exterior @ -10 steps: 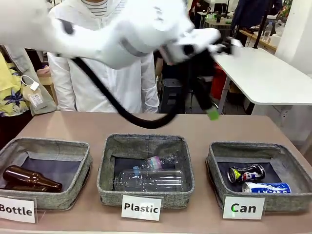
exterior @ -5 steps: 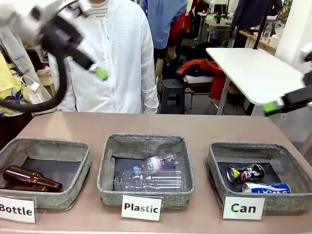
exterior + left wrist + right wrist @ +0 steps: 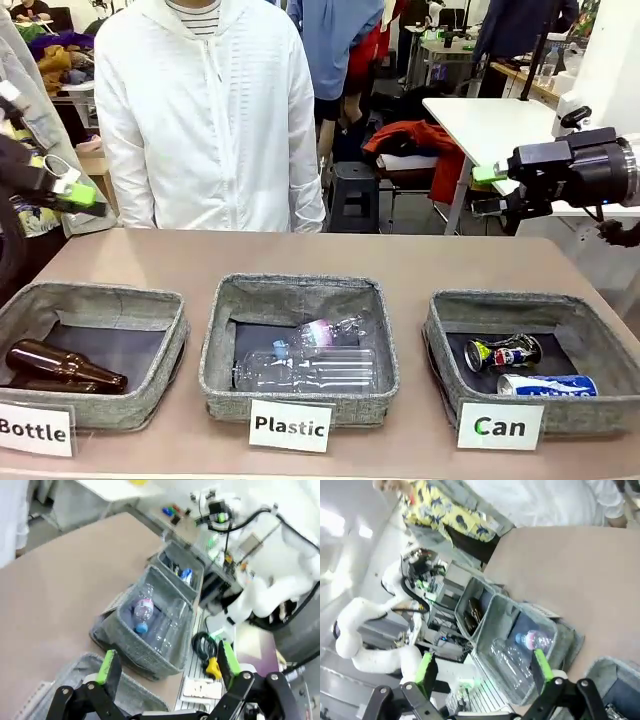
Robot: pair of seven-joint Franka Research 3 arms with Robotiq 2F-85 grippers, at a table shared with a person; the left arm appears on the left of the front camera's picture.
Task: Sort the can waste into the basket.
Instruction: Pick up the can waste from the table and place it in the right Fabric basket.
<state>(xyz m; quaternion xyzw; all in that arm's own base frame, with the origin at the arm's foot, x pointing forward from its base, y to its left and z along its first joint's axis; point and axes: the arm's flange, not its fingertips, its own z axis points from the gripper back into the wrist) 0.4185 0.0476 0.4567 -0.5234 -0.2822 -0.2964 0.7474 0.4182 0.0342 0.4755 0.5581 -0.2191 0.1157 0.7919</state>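
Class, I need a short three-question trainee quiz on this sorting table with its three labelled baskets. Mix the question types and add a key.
1. True or false: both cans lie in the basket labelled "Can".
2. What lies in the "Plastic" basket? A) brown bottles B) clear bottles C) cans
3. Fill in: the left pincer and right pincer are both ____ and hold nothing.

Key:
1. True: the crushed can and blue can lie inside it.
2. B: the clear bottles.
3. open

Black hand (image 3: 487,188), green pads; person (image 3: 208,110): white zip jacket.
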